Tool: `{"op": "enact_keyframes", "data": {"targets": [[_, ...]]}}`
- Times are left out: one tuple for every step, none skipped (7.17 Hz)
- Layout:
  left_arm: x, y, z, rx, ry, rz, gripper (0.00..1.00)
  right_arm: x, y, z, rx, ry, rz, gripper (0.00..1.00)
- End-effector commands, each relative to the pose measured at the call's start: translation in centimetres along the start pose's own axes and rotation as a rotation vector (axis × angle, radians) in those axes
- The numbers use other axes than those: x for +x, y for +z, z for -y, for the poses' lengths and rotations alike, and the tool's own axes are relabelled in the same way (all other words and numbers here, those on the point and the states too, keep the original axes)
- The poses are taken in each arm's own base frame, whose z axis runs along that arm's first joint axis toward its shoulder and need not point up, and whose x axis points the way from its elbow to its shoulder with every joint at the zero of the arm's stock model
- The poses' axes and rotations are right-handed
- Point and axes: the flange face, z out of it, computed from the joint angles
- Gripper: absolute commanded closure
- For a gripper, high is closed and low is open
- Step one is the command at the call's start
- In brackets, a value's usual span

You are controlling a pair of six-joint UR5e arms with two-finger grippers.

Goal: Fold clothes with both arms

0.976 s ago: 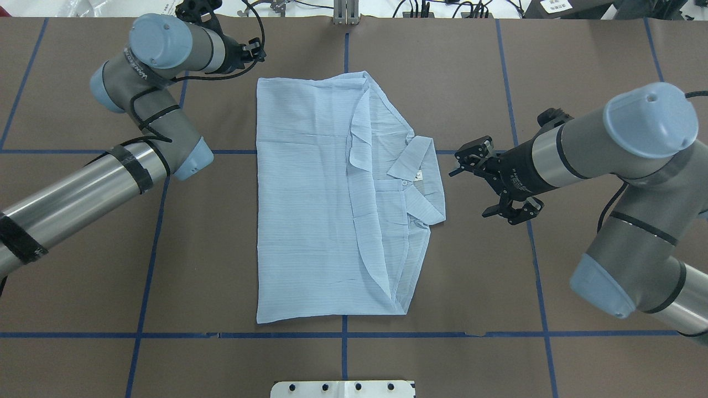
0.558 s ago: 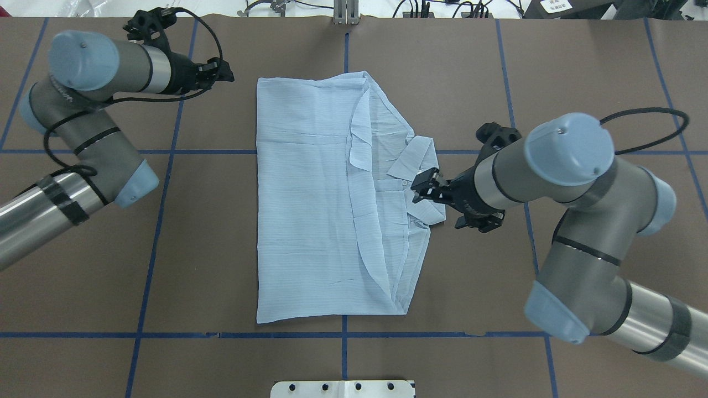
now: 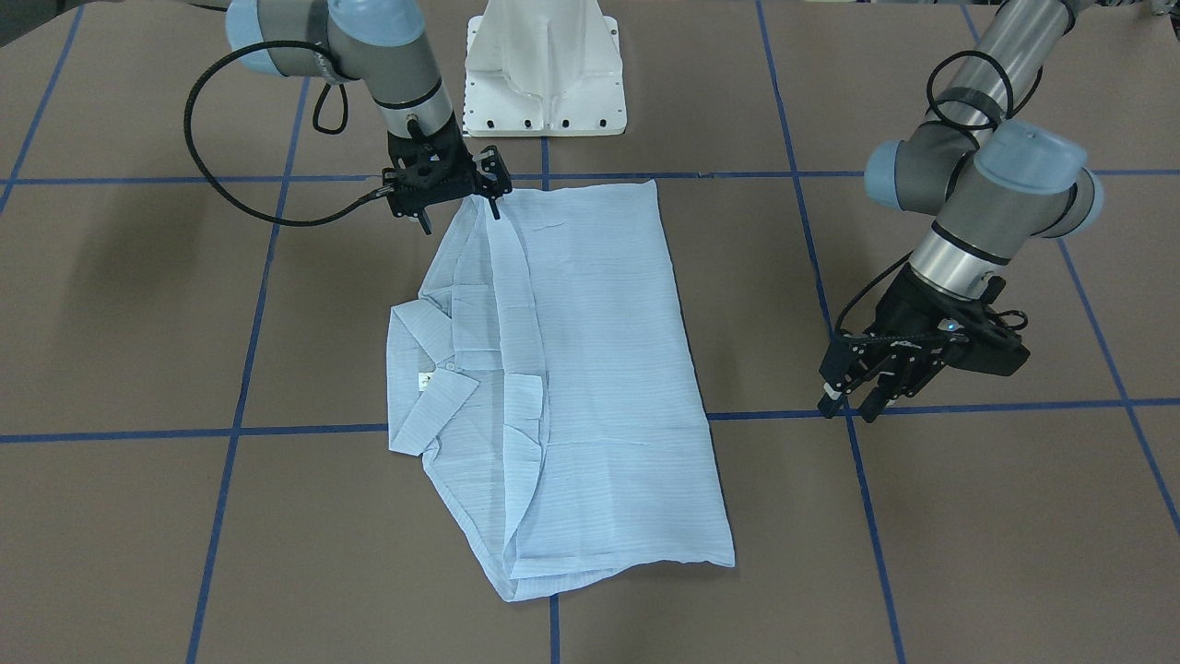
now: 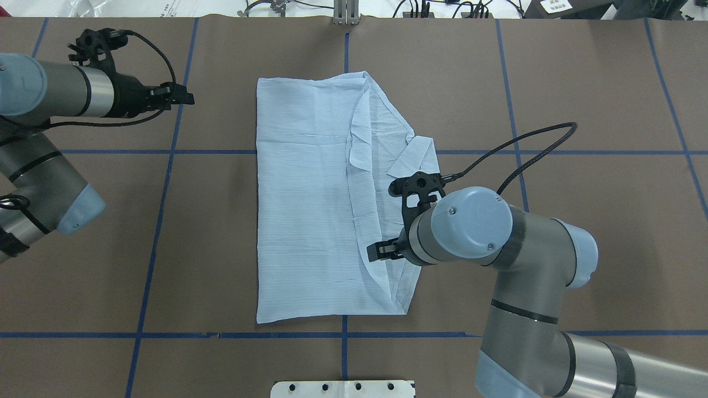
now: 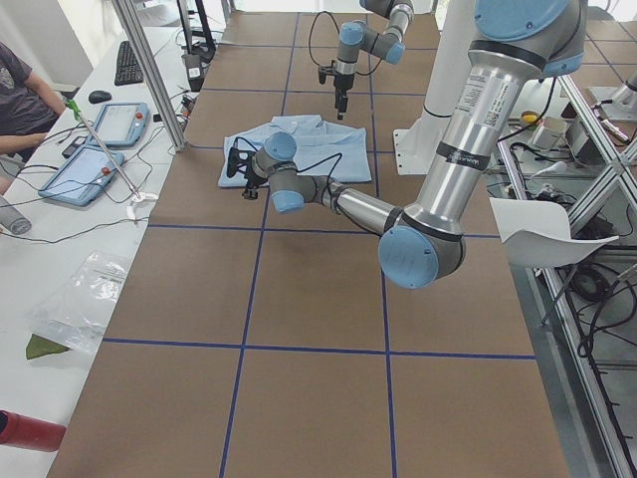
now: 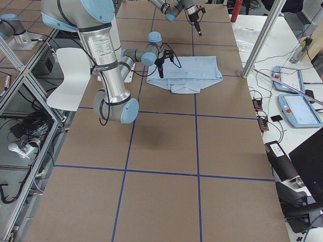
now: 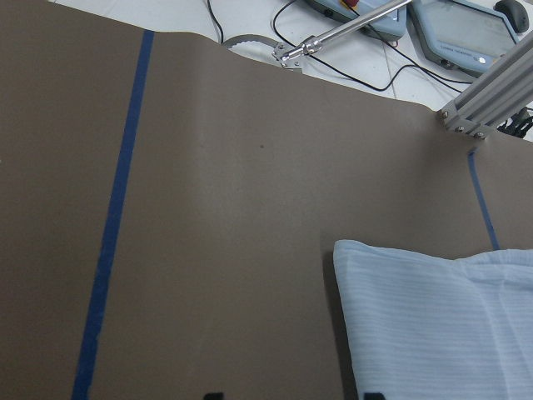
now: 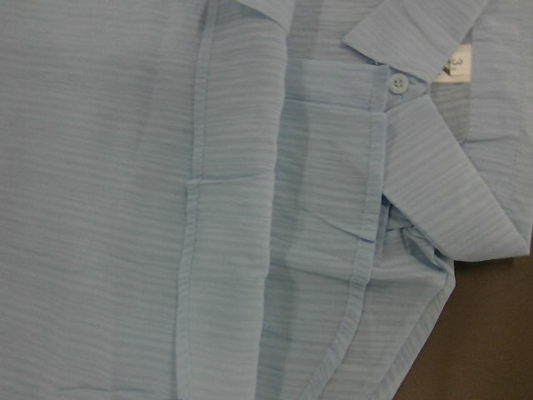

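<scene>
Two open claws, and only one is near the cloth. The left gripper (image 4: 187,99), fingers spread and empty, hangs over bare table (image 4: 215,249), well apart from the far left corner of the shirt (image 4: 304,221). The shirt lies mid-table, partly folded, with its collar (image 4: 412,160) poking out on the robot's right side. The right gripper (image 3: 459,212), jaws parted and holding nothing, is poised over the layered edge nearest the robot. Closing there could catch only the top layer, and lifting alone could drag the thin fabric askew and undo the folds
</scene>
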Motion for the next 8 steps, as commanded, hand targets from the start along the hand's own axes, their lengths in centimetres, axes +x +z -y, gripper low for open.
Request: {"op": "enact_keyframes", "data": {"targets": [[-1.6,-1.1,-1.0,-0.009,-0.003,0.010,0.36,-4.0,1.6,-1.9,0.006,-0.222,-0.086,0.00],[-1.6,-1.1,-1.1,-0.009,-0.003,0.011,0.36,-5.8,2.8,-1.7,0.022,-0.238,-0.130,0.00],[-1.8,-1.0,-1.2,-0.010,-0.004,0.014,0.36,-5.9,3.4,-2.1,0.023,-0.283,-0.168,0.00],[-1.6,-1.0,-1.3,-0.011,-0.005,0.012,0.36,-6.2,4.0,-2.5,0.017,-0.317,-0.177,0.00],[-1.8,-0.9,-1.3,-0.012,-0.007,0.016,0.36,-6.0,5.1,-2.8,0.004,-0.323,-0.195,0.00],[-1.8,-0.9,-1.4,-0.014,-0.007,0.016,0.36,-6.3,5.6,-2.7,-0.001,-0.332,-0.201,0.00],[-1.8,-0.8,-1.4,-0.015,-0.006,0.016,0.36,-6.0,5.9,-2.8,-0.006,-0.352,-0.208,0.00],[-1.8,-0.7,-1.4,-0.016,-0.005,0.017,0.36,-5.4,6.2,-2.7,-0.010,-0.357,-0.219,0.00]]}}
